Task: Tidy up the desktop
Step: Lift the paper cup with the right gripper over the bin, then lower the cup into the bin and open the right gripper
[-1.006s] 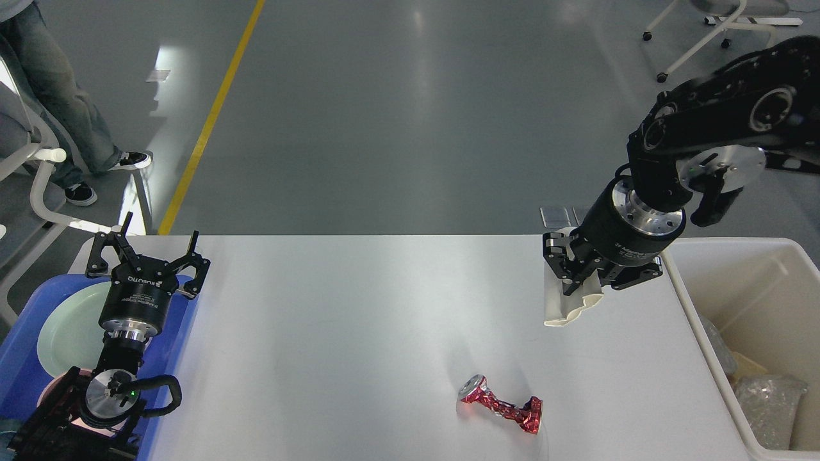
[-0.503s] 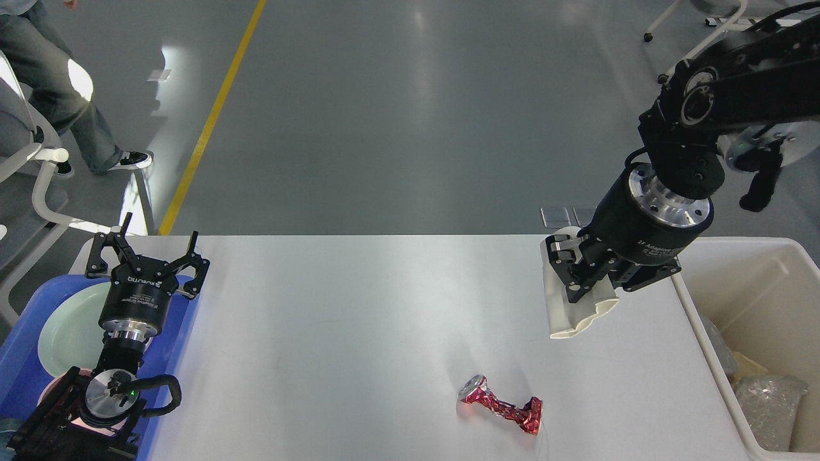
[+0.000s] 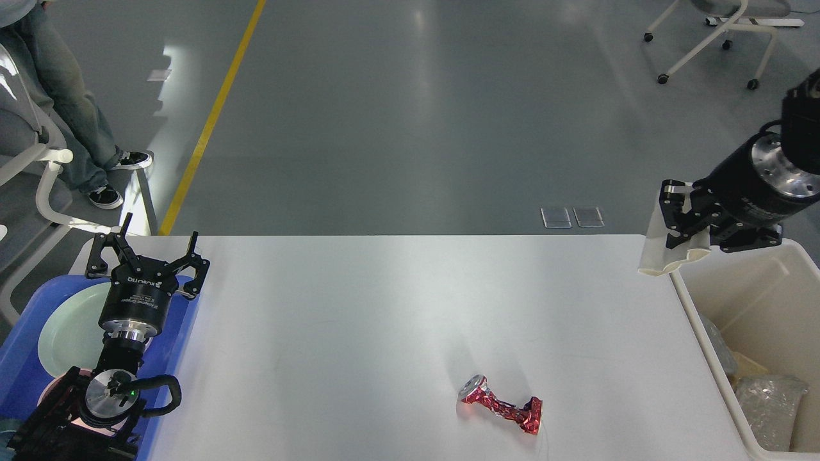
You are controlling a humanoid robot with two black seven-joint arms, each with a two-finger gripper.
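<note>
Our right jaws (image 3: 684, 225) pinch a crumpled cup (image 3: 660, 256) by the bin (image 3: 698, 333) rim, ready to drop it. Our left jaws (image 3: 148, 251) hang spread; a can (image 3: 501, 404) lies on the table (image 3: 359, 320).

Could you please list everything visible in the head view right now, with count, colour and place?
desktop: one, white-grey, centre.
crushed can: one, red, lying on the desktop, front right.
crumpled cup: one, white, held over the desktop's far right corner.
bin: one, off-white, right of the desktop, holding clear crumpled waste.
tray: one, blue, left edge.
plate: one, pale green, in the tray.
chairs: two, white-framed, far right and left edge on the floor.
floor line: one, yellow, left.
person's legs: jeans, dark shoes, far left.
left end effector: black, open, over the tray.
right end effector: black, gripping the cup.
</note>
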